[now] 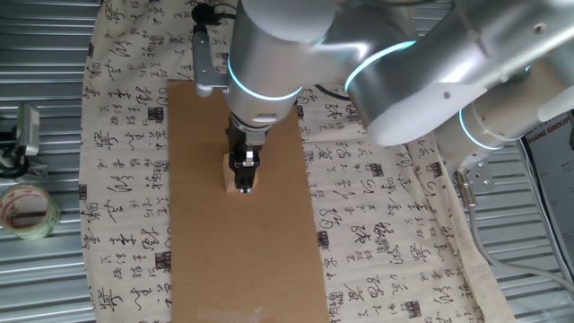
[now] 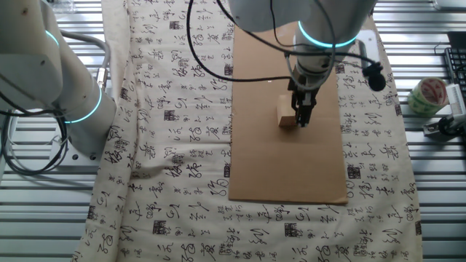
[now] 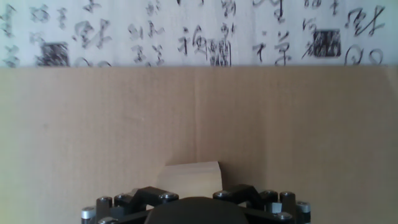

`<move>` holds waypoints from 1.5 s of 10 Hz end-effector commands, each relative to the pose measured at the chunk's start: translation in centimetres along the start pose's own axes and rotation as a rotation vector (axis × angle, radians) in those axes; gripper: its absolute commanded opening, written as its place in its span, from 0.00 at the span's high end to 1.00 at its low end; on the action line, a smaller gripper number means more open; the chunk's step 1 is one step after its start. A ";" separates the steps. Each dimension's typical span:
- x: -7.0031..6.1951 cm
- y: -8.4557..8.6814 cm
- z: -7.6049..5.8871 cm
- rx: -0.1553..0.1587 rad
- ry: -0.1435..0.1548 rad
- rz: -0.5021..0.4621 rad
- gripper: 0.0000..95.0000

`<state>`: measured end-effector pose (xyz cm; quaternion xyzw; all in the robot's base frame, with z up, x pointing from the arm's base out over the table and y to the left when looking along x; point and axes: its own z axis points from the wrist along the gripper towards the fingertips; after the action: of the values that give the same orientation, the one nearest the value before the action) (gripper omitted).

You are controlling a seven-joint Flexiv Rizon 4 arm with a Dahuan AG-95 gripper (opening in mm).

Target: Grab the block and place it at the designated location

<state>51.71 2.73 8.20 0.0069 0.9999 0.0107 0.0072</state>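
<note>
Gripper point(image 3: 198, 208) housing fills the hand view's lower edge, fingers down at the block point(image 3: 189, 178); whether they clamp it I cannot tell | block sits mid cardboard sheet point(image 2: 287, 156), directly under the hand | printed cloth point(image 3: 186, 31) lies beyond the sheet | drawn ring target not visible

Block point(image 3: 189, 179) lower half hidden behind gripper point(image 3: 196, 208) body; fingertips out of frame; grip unclear.
</note>
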 end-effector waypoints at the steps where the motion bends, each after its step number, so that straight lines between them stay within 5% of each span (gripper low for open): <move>1: -0.1 0.2 -0.5 0.002 -0.001 -0.001 0.00; 5: 0.3 0.3 -1.8 0.031 -0.005 0.004 0.00; 15: 0.6 0.5 -2.8 0.019 -0.005 -0.003 0.00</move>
<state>51.15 3.17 10.98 0.0054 0.9999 0.0021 0.0101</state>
